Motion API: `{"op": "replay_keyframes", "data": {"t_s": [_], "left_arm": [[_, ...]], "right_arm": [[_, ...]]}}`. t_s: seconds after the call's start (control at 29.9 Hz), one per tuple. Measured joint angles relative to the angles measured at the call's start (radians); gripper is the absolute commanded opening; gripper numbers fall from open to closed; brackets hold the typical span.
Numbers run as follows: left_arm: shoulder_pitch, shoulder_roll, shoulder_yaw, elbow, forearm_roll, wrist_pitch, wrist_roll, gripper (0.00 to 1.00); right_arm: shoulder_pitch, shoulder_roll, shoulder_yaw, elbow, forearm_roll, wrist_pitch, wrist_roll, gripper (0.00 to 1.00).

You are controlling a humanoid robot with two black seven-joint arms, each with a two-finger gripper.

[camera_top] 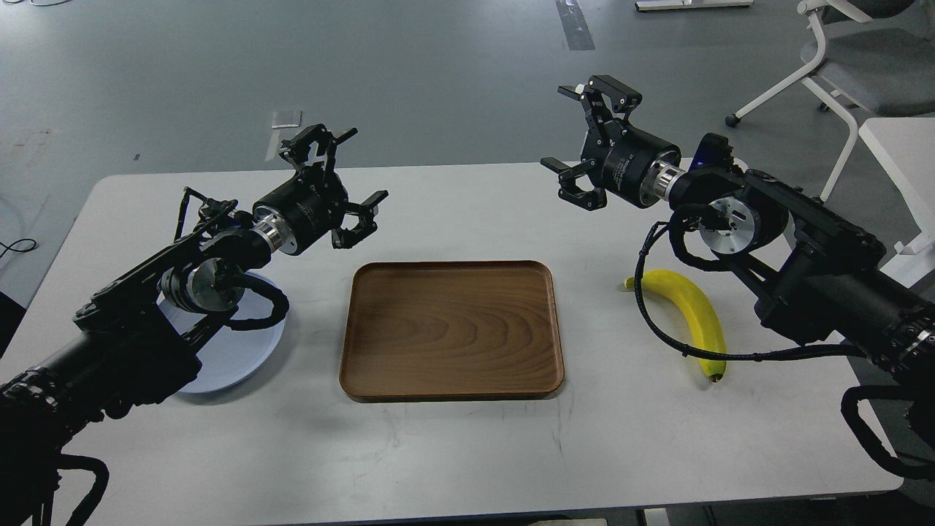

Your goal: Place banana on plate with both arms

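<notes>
A smooth grey-green floor (409,80) is filling the upper part of the view, catching soft, even light with no hard shadows. At twelve o'clock a dark grey strip (574,23) is lying across it, and toward ten o'clock a small pale patch (285,119) is sitting on it. At two o'clock a white-framed chair with a grey seat (862,62) is standing on castors. The white rounded-corner counter (467,446) is spreading across the middle and six o'clock. At three o'clock the edge of a second white surface (902,153) is showing.
</notes>
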Motion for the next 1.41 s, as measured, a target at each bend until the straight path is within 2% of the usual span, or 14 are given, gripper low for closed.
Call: {"op": "replay_keyframes", "data": {"t_s": [0.1, 0.23, 0.3, 0.5, 0.84, 1.1, 1.41], "left_arm": [[0.000, -0.001, 0.000, 0.003, 0.008, -0.001, -0.010, 0.98], [0.000, -0.011, 0.008, 0.006, 0.027, 0.006, -0.088, 0.98], [-0.004, -0.015, 0.010, 0.007, 0.040, 0.008, -0.103, 0.98], [-0.021, -0.037, 0.013, 0.007, 0.054, 0.010, -0.089, 0.98], [-0.023, -0.047, 0.016, 0.012, 0.060, 0.020, -0.094, 0.98], [-0.033, -0.048, 0.016, 0.009, 0.073, 0.073, -0.085, 0.98], [-0.039, -0.048, 0.009, 0.009, 0.223, 0.121, -0.082, 0.98]], "right_arm": [[0.000, 0.003, 0.000, 0.000, 0.000, 0.000, 0.000, 1.00], [0.000, 0.005, 0.000, 0.000, 0.000, 0.000, 0.001, 1.00], [0.000, 0.005, 0.001, 0.000, 0.000, 0.000, 0.001, 1.00], [-0.002, 0.006, 0.002, 0.000, 0.000, 0.001, 0.001, 1.00], [-0.002, 0.008, 0.033, -0.006, 0.000, -0.004, 0.001, 1.00], [-0.002, 0.007, 0.021, -0.005, -0.002, -0.002, 0.001, 1.00], [-0.002, 0.008, 0.019, -0.005, -0.002, -0.002, 0.001, 1.00]]}}
